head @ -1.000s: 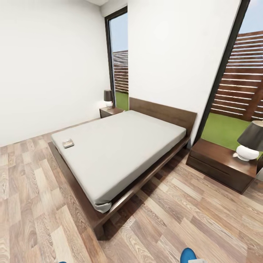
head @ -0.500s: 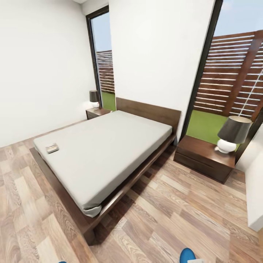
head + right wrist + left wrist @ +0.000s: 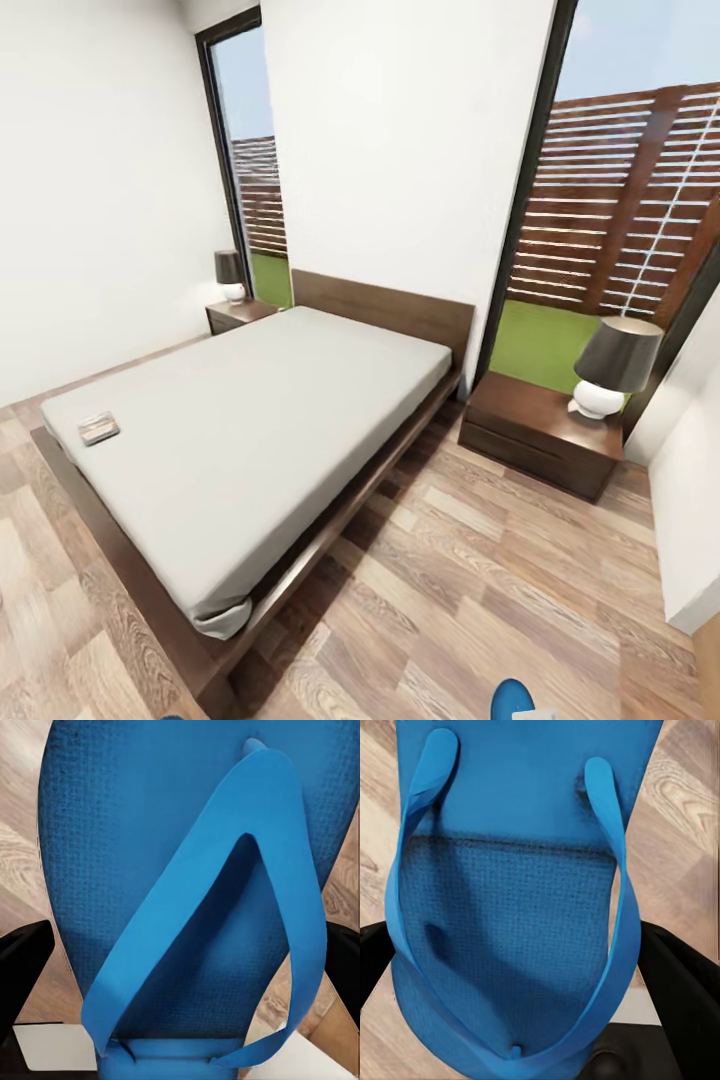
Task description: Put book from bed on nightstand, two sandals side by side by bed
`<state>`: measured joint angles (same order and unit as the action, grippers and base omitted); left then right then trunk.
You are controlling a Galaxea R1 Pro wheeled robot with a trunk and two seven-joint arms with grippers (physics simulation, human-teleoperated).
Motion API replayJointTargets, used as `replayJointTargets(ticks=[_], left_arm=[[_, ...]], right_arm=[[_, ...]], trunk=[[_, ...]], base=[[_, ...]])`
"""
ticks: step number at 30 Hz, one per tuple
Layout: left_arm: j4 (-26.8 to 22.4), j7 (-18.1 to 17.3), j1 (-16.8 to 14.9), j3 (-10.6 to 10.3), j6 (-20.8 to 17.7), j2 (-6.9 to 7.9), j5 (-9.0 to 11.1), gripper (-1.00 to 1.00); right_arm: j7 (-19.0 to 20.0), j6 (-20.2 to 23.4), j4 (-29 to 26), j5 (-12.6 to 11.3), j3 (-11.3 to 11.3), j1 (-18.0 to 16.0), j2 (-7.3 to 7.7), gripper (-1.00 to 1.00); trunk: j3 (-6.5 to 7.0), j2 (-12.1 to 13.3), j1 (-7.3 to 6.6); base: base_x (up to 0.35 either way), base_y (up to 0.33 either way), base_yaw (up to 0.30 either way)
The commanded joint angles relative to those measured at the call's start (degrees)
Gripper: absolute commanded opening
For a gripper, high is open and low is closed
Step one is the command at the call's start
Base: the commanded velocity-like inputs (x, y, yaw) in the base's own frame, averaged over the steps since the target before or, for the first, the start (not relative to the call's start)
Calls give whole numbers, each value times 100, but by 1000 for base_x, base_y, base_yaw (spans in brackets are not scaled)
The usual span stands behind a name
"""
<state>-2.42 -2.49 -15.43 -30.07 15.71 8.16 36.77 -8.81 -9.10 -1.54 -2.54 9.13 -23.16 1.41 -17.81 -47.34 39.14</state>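
Both tools are loaded: the left tool (image 3: 521, 1050) is clamped on one blue sandal (image 3: 510, 907), the right tool (image 3: 180, 1050) on the other sandal (image 3: 187, 885), dark fingers flanking each sole over the plank floor (image 3: 500, 600). The book (image 3: 99, 428) sits on the bed (image 3: 250, 440) at about 9 o'clock; the nearer nightstand (image 3: 540, 440) is at 4 o'clock. I'd roll up alongside the bed, lower both soles flat, toes matching, nearly touching, then let go.

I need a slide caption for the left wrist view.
Bright blue strapped sandal held between the left gripper's black fingers above wood-plank floor.
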Motion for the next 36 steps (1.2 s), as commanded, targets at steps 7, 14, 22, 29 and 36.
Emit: replayJointTargets(ticks=[7, 14, 22, 29, 36], left_arm=[[4, -23, -4, -175, 23, 0, 50, -100], [4, -23, -4, -198, 28, 1, 49, -100], [4, -23, -4, -201, 28, 1, 49, -100], [4, -29, -4, -201, 29, 1, 49, -100], [8, -31, -4, -213, 27, -5, 43, -100]], right_arm=[[-15, -14, 4, -27, 45, -4, 7, -100], [-15, -13, 4, -27, 45, -4, 8, -100], [-14, -13, 5, -27, 45, -4, 8, -100], [-10, -13, 4, -27, 45, -4, 4, -100], [-7, -12, 4, -27, 45, -4, 2, -100]], trunk=[[-7, -4, 4], [-7, -4, 4], [-7, -4, 4], [-7, -4, 4], [-7, -4, 4]], base=[[271, -70, -194], [56, -13, -267], [7, -2, -277], [1, 0, -279], [0, 0, -277]])
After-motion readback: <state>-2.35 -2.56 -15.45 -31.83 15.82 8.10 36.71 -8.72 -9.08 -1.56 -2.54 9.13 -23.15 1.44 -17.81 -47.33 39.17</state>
